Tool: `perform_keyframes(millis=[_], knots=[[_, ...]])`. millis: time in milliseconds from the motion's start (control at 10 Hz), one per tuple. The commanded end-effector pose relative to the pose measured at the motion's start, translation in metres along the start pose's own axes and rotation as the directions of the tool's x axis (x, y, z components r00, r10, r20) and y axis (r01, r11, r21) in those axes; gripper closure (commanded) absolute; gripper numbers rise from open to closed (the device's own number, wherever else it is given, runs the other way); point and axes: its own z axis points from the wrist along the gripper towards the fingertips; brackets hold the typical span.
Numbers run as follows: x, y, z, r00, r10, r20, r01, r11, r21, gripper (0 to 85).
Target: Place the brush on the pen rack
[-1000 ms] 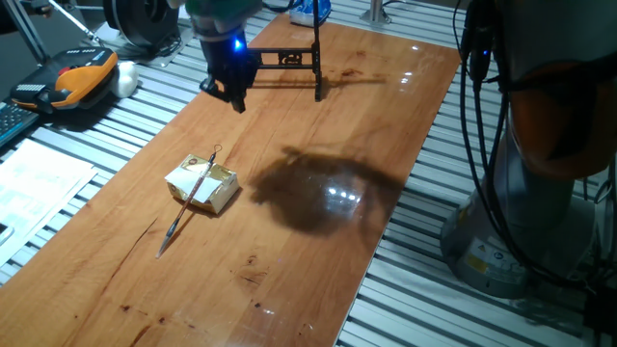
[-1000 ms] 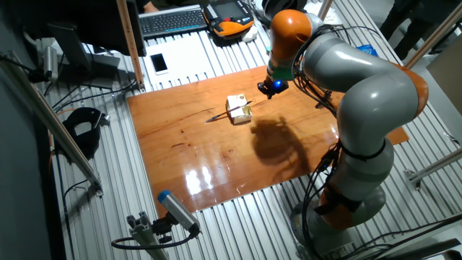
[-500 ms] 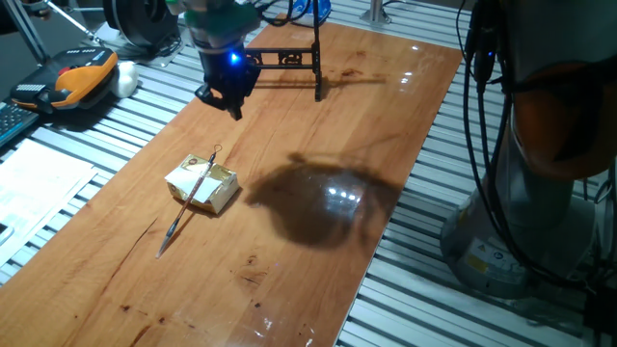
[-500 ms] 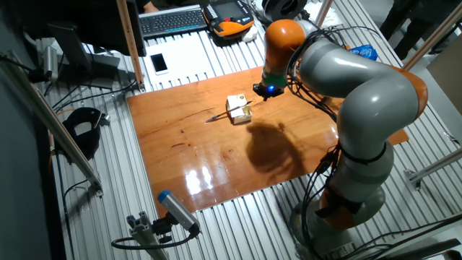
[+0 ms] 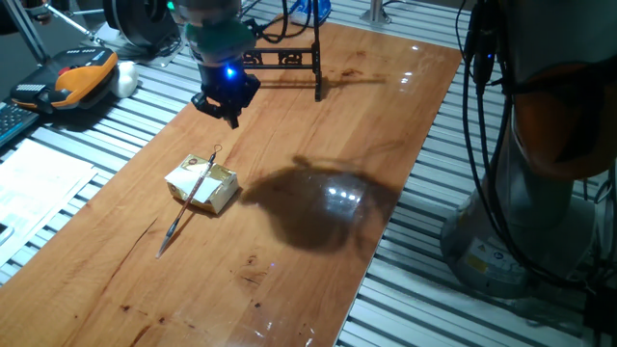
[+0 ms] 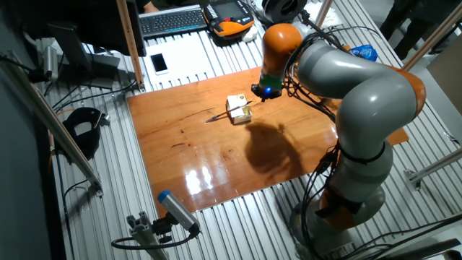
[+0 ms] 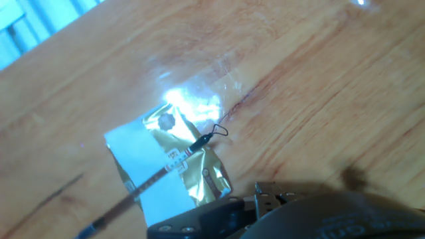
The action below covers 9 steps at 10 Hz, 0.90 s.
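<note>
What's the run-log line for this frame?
phase: approach | gripper: empty, above table | reddish-brown brush: across yellowish box | black pen rack: unused

The gripper (image 5: 229,116) has moved away from the pen rack (image 5: 289,60) toward the brush (image 5: 190,200).

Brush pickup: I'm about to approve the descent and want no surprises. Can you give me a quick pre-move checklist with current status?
1. Brush lies across the yellowish box, nothing on top: ok.
2. Bristle tip rests on the table, loop end past the box's far edge: ok.
3. Gripper above the table, apart from brush and box: ok.
4. Gripper centred over the shaft: not ok, it is off to the loop-end side.
5. Jaws open enough for the shaft: not ok, they are shut.
6. Pen rack upright at the far end: ok.
</note>
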Motion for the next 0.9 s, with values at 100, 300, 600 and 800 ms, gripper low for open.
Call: perform_keyframes(millis=[100,300,600,800], knots=[[0.003,0.002,0.009,0.998,0.064,0.017,-0.064,0.998,0.017,85.0],[0.005,0.003,0.013,0.996,0.075,0.050,-0.077,0.996,0.043,85.0],[0.006,0.003,0.016,0.990,0.097,0.105,-0.105,0.992,0.075,85.0],[0.006,0.004,0.019,0.983,0.134,0.128,-0.143,0.988,0.059,85.0]])
